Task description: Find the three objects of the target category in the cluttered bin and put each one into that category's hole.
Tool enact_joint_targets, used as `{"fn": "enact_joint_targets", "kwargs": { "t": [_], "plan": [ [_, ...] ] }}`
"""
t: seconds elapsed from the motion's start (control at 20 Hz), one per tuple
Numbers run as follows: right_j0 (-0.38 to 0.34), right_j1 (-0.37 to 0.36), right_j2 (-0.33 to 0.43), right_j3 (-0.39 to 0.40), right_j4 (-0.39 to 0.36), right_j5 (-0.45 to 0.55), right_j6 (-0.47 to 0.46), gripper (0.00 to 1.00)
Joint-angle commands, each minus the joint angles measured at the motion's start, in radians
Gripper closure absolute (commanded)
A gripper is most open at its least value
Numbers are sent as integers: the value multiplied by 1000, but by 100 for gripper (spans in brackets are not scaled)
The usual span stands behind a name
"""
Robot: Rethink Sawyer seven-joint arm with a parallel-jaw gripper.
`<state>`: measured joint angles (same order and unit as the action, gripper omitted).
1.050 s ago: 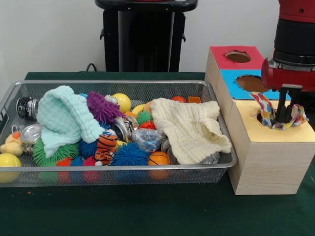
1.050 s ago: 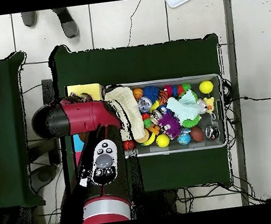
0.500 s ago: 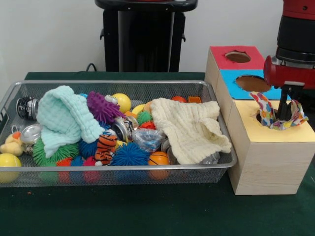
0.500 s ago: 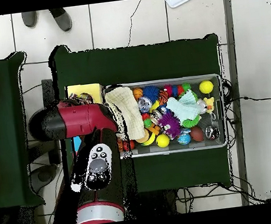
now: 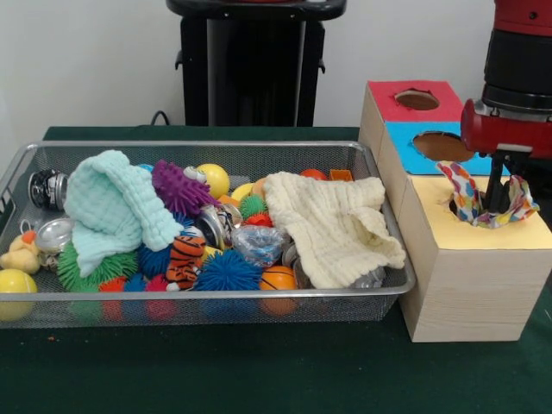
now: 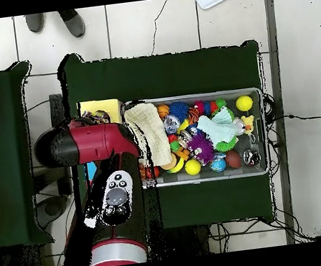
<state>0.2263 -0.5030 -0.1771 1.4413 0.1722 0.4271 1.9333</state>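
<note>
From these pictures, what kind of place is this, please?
Probably a robot lab, not a home: a red robot arm over a sorting box with coloured holes, a wire bin of toys on green cloth, and cables on a tiled floor.

Colourful cloth (image 5: 486, 200) hides jaws, perhaps inside hole.

The place looks like a robotics lab. A green-clothed counter (image 5: 259, 371) stands on a pale tiled floor (image 6: 178, 20) strewn with cables (image 6: 292, 117). It carries a wire bin (image 5: 207, 306) of jumbled toys beside a wooden sorting box (image 5: 470, 285) with coloured holes, under a red robot arm (image 6: 85, 144). A person's shoes (image 6: 56, 23) show at the edge.
</note>
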Motion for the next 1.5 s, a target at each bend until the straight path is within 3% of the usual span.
{"fn": "enact_joint_targets", "kwargs": {
  "t": [0.05, 0.85, 1.2, 1.5],
  "plan": [
    [-28, 134, 29, 59, 1, -78, 194, 100],
    [-32, 250, 16, -10, -17, -202, 195, 100],
    [-18, 318, -32, -76, -54, -198, 155, 100],
    [-28, 337, -39, -88, -76, -232, 135, 100]
  ]
}}
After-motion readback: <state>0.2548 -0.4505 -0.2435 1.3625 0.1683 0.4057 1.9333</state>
